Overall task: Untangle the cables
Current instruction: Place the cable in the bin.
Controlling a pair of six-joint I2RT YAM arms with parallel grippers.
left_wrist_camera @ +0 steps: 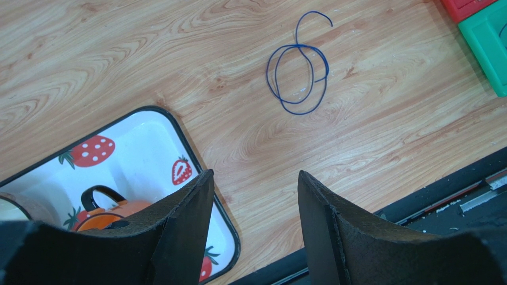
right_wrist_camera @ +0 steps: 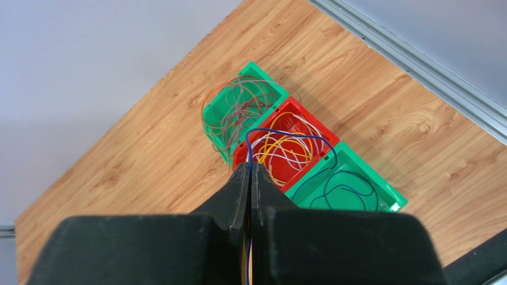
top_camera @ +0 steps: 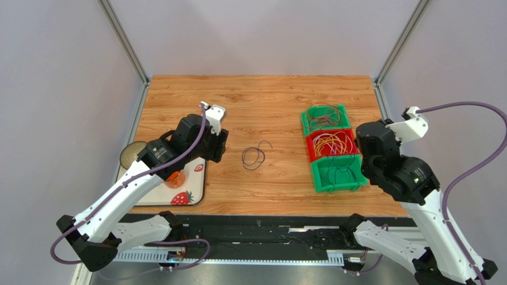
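A loose dark blue-purple cable loop (top_camera: 254, 155) lies alone on the wooden table; in the left wrist view the loop (left_wrist_camera: 297, 71) is well ahead of my fingers. My left gripper (top_camera: 220, 146) (left_wrist_camera: 253, 178) is open and empty, over the tray's corner. My right gripper (top_camera: 370, 155) (right_wrist_camera: 249, 169) is shut on a thin blue cable (right_wrist_camera: 248, 148) that arcs over the red bin (right_wrist_camera: 285, 116) toward the near green bin (right_wrist_camera: 381, 190). The red bin holds tangled orange, yellow and white loops (right_wrist_camera: 284, 153). The far green bin (right_wrist_camera: 262, 80) holds thin purple and brownish loops.
The three bins stand in a row at the table's right (top_camera: 329, 144). A strawberry-patterned tray (left_wrist_camera: 178, 133) with an orange mug (left_wrist_camera: 110, 214) sits at the front left. A dark round lid or bowl (top_camera: 132, 153) lies at the tray's left. A black rail (top_camera: 268, 228) runs along the near edge.
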